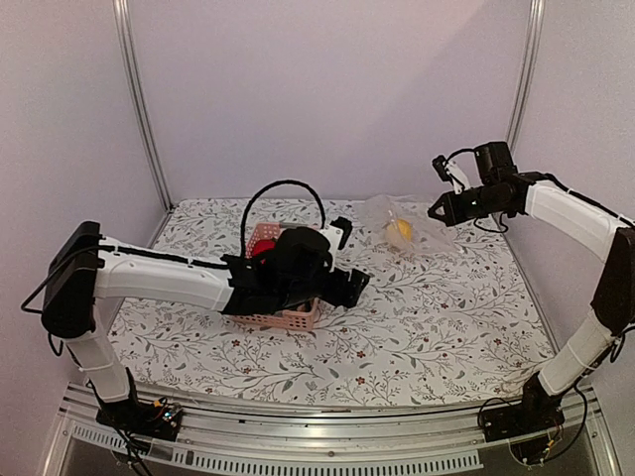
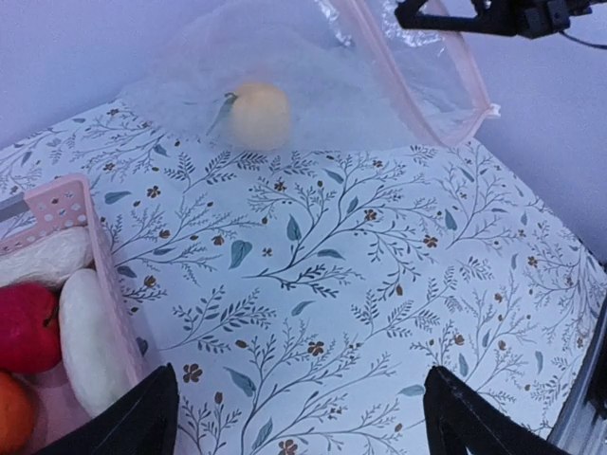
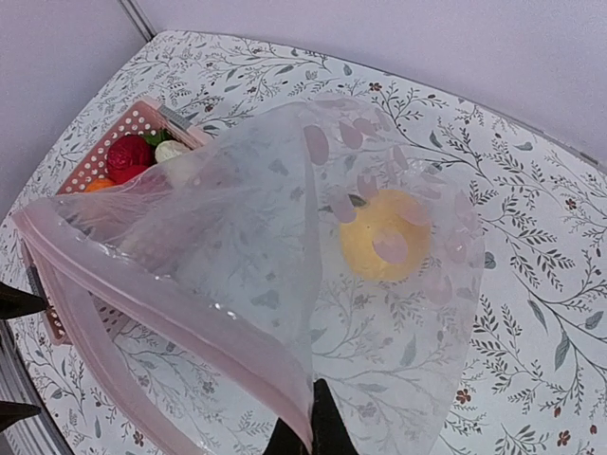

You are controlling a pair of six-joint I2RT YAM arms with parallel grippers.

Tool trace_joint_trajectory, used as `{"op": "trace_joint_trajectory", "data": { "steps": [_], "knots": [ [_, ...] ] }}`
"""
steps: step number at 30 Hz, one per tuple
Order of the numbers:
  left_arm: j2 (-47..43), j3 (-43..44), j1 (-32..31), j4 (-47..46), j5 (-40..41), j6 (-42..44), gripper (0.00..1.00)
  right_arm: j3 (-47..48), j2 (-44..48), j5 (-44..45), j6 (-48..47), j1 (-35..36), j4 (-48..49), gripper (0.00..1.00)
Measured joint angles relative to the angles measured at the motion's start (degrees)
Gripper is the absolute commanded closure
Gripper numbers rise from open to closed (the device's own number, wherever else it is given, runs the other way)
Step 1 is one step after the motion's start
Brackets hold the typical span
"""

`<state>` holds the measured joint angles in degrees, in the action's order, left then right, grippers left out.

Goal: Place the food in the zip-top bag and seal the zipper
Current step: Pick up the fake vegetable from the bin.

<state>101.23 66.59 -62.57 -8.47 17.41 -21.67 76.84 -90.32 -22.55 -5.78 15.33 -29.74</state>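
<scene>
**One lemon bagged, the basket next**

The right gripper (image 1: 439, 210) is pressed together on the zipper (image 3: 161, 303). It pinches one lip of the bag (image 3: 237, 218) and holds the mouth lifted off the table (image 2: 332, 284). The lemon (image 3: 384, 237) lies deep inside the bag.

The left gripper (image 2: 299, 431) is spread wide and carries nothing. It hangs just beside the basket (image 2: 71, 204), between it and the bag. A red piece (image 2: 24, 327), two white pieces (image 2: 90, 341) and an orange one (image 2: 8, 417) wait in the basket.

The step in hand is probably another pick. A white piece, gripped across its middle, looks safest, since the round ones may roll. The bag's free lip hangs slack, so the piece should go in high and deep before the fingers let go.
</scene>
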Motion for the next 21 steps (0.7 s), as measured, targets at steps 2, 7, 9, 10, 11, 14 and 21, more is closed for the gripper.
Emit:
{"op": "trace_joint_trajectory", "data": {
  "steps": [2, 7, 9, 10, 11, 14, 21],
  "knots": [
    [-0.31, 0.0, -0.04, 3.89, 1.88, 0.02, 0.11, 0.76, 0.15, 1.2, -0.31, -0.66, 0.02, 1.0],
    [-3.87, 0.04, 1.11, 14.45, 5.18, 0.5, 0.13, 1.68, 1.42, 3.41, -1.01, -5.35, 0.31, 1.0],
    [-5.79, 0.48, 2.73, 19.1, 5.49, 0.66, 0.13, 1.68, 2.36, 4.48, -1.46, -6.93, 0.35, 1.0],
    [-6.34, 0.74, 3.54, 20.65, 5.55, 0.63, 0.13, 1.68, 2.89, 4.94, -1.68, -7.39, 0.35, 1.0],
    [-7.02, 1.11, 4.94, 22.6, 5.33, 0.61, 0.14, 1.68, 3.54, 5.33, -1.97, -7.63, 0.48, 1.0],
    [-8.24, 1.6, 10.47, 26.45, 3.72, 0.46, 0.13, 1.07, 5.9, 4.87, -2.62, -7.48, 1.79, 1.0],
    [-5.55, 4.76, 21.92, 30.86, -2.93, 1.03, 0.07, -7.39, 10.16, -3.15, -3.26, -7.43, 8.04, 1.0]
  ]
}}
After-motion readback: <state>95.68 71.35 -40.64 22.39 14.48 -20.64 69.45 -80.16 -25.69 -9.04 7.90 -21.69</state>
